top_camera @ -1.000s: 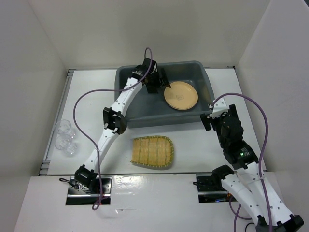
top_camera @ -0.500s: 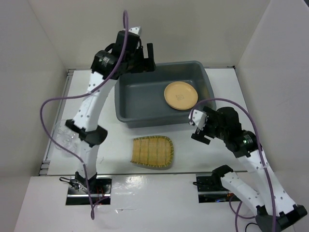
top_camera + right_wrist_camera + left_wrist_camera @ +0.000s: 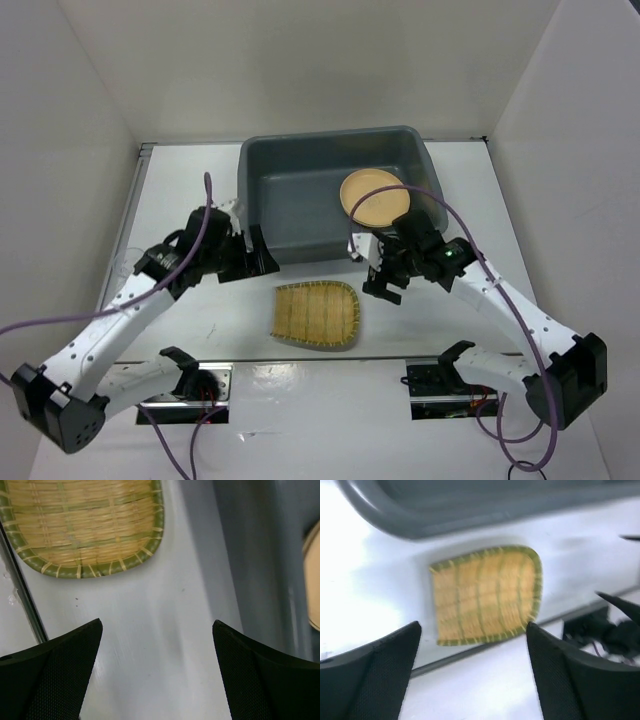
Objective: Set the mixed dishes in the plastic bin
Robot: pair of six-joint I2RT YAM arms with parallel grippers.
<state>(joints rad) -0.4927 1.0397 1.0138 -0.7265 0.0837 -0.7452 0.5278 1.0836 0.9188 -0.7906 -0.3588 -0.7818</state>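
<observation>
Grey plastic bin at the back of the desk, tan plate inside near its right wall, bamboo tray on the desk just in front, left pincer spread wide, holding nothing, right pincer spread wide and empty too, both near the tray

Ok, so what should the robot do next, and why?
Probably lower the right gripper onto an edge of the bamboo tray. Its jaws are open and empty, the right wrist view shows the tray near them, and the tray lies outside the bin, which holds one plate.
</observation>
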